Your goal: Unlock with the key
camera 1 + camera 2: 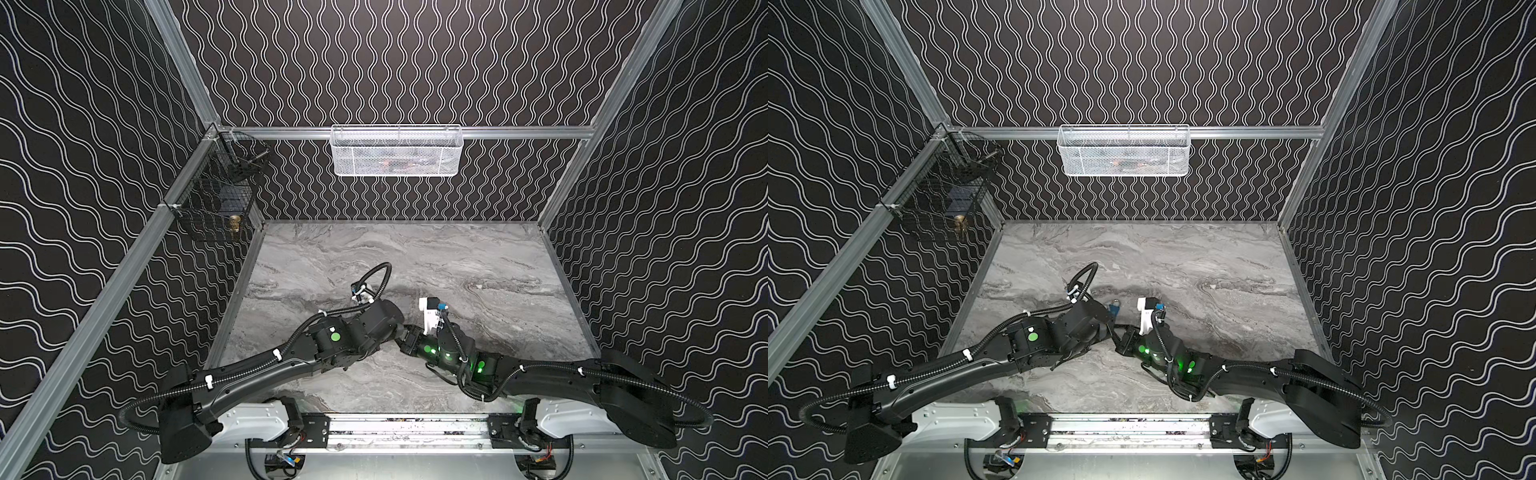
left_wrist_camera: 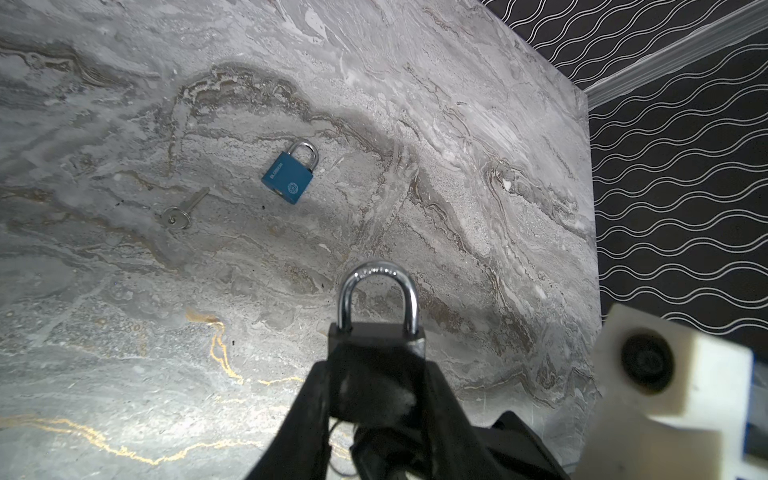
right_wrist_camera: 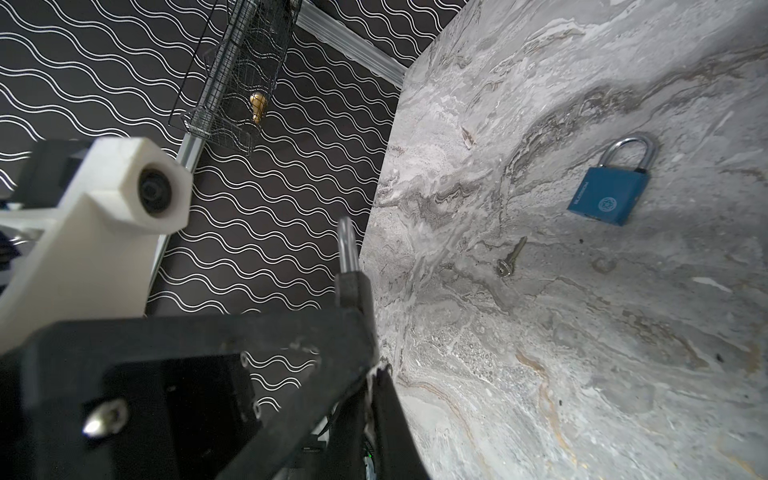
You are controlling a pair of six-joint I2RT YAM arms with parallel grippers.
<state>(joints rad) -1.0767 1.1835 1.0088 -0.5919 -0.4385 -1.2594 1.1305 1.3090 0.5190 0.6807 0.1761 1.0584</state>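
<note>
Clamped across its body by the jaws of the left gripper (image 2: 376, 376): the black padlock (image 2: 376, 337), gripped narrowly and held clear of the desk (image 2: 124, 353). Long axis in line with the fingers (image 2: 309, 411). Steel shackle (image 2: 377, 286) out in front, at the end nearer the blue padlock (image 2: 287, 176). Keyhole end farther from it, buried between the jaws and not to be seen. Seated in the body at both legs, so far as can be made out. From the right wrist, seen edge-on only: a thin bright sliver above a dark strip. Hidden under the left wrist in both top views. Held on the robot-base side of the blue padlock, near it but apart.

Close in behind the keyhole end, the right gripper (image 1: 1119, 336), jaws closed tight. Impossible to tell what, if anything, sits between them.

Flat on the desk near the blue padlock, apart from it and from both grippers: a silver key (image 2: 181, 212). Blade end nearer the blue padlock, round head farther. Not visible in either top view.

Blue padlock itself flat on the desk, curved bar pointing away from the robot base. Only partly showing past the left wrist in a top view (image 1: 1114, 308).

At the frame edge beyond, blurred and cut off, the white camera housing (image 2: 648, 374) of the right wrist.
</note>
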